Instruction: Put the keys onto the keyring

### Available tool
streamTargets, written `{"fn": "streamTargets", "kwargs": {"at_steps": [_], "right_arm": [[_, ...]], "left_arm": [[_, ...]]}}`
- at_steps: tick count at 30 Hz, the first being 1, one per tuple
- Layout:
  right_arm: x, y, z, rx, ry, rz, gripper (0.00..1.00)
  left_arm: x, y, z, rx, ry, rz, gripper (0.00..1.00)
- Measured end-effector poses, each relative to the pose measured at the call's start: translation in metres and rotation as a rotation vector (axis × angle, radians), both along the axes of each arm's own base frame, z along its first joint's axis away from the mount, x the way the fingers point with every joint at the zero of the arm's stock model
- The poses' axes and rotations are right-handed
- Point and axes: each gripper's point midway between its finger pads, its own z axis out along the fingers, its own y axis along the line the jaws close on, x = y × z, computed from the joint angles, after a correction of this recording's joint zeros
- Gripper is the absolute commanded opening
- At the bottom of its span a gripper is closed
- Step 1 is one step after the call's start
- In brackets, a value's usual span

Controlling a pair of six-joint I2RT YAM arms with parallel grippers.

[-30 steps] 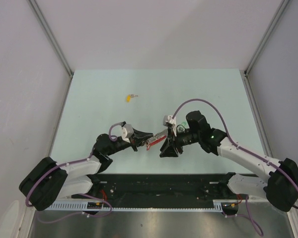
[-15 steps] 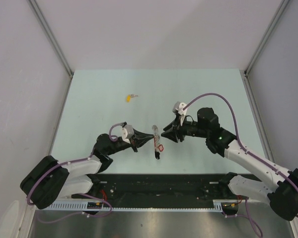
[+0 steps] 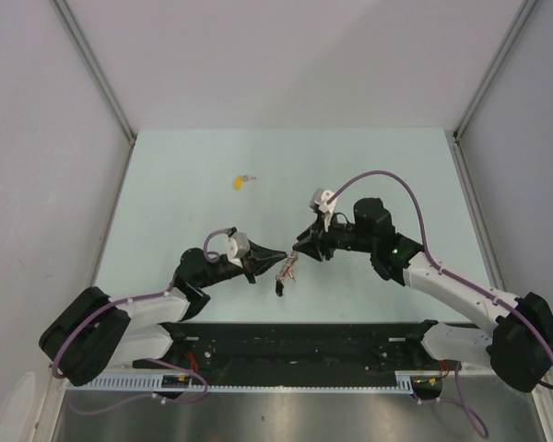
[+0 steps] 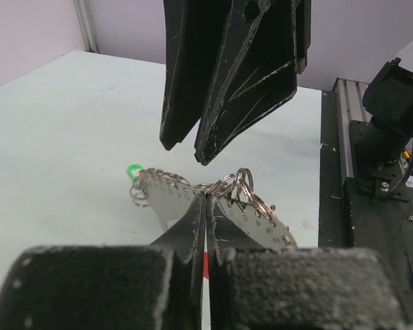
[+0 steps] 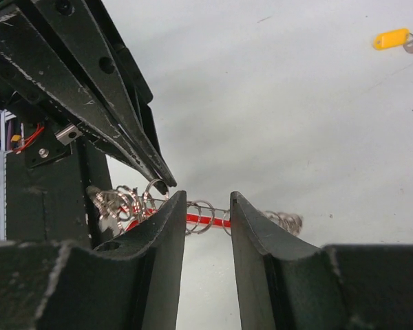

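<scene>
My left gripper [image 3: 278,259] [image 4: 206,196] is shut on the keyring [image 3: 285,271], whose red band [image 4: 206,264] shows between its jaws. The chain's metal rings [image 4: 239,187] bunch just past its tips. A green key head [image 4: 134,170] lies at the left end of that bunch. My right gripper [image 3: 298,247] [image 5: 205,199] is open and faces the left one tip to tip. The red band and rings [image 5: 205,218] run crosswise past its fingertips. The yellow key [image 3: 238,180] [image 5: 392,39] lies alone on the table farther back.
The pale green table [image 3: 387,175] is closed in by white walls at the back and sides. The arms' black base rail [image 3: 295,341] runs along the near edge; part of it shows in the left wrist view [image 4: 378,172].
The right gripper lifted away toward the right, then came back to the keyring with its jaws slightly narrower. The keyring swung from hanging straight to a slant. The left gripper stayed shut.
</scene>
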Motion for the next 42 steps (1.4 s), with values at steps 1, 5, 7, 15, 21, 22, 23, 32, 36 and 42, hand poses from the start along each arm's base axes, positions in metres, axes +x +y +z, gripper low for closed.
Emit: {"fn": "streamTargets", "kwargs": {"at_steps": [1,5,7,15,21,22,23,32,36,42], "right_arm": [[-0.001,0.001,0.0,0.001,0.002,0.007,0.36],[-0.008,0.003,0.0,0.004,0.002,0.043,0.36],[-0.012,0.004,-0.001,0.001,0.004,0.063,0.36],[-0.021,0.005,-0.005,-0.012,0.025,0.098,0.36],[-0.023,0.005,-0.007,-0.017,0.029,0.104,0.36],[-0.023,0.005,-0.007,-0.017,0.028,0.104,0.36],[-0.023,0.006,-0.007,-0.017,0.028,0.105,0.35],[-0.025,0.011,-0.013,-0.033,0.029,0.111,0.35],[-0.026,0.014,-0.017,-0.041,0.028,0.121,0.35],[-0.024,0.017,-0.02,-0.046,0.022,0.116,0.29]], "left_arm": [[0.0,0.0,0.0,0.0,0.0,0.001,0.01],[0.002,0.001,-0.001,0.003,0.009,0.011,0.0],[0.003,0.001,-0.003,0.009,0.021,0.018,0.0],[0.006,0.003,-0.007,0.014,0.055,0.041,0.0],[0.007,0.004,-0.006,0.01,0.063,0.053,0.01],[0.007,0.004,-0.006,0.011,0.065,0.054,0.0],[0.007,0.004,-0.007,0.011,0.066,0.054,0.0],[0.006,0.004,-0.005,0.001,0.086,0.051,0.01],[0.006,0.004,-0.004,-0.003,0.09,0.05,0.0],[0.005,0.003,0.0,-0.024,0.112,0.045,0.0]]}}
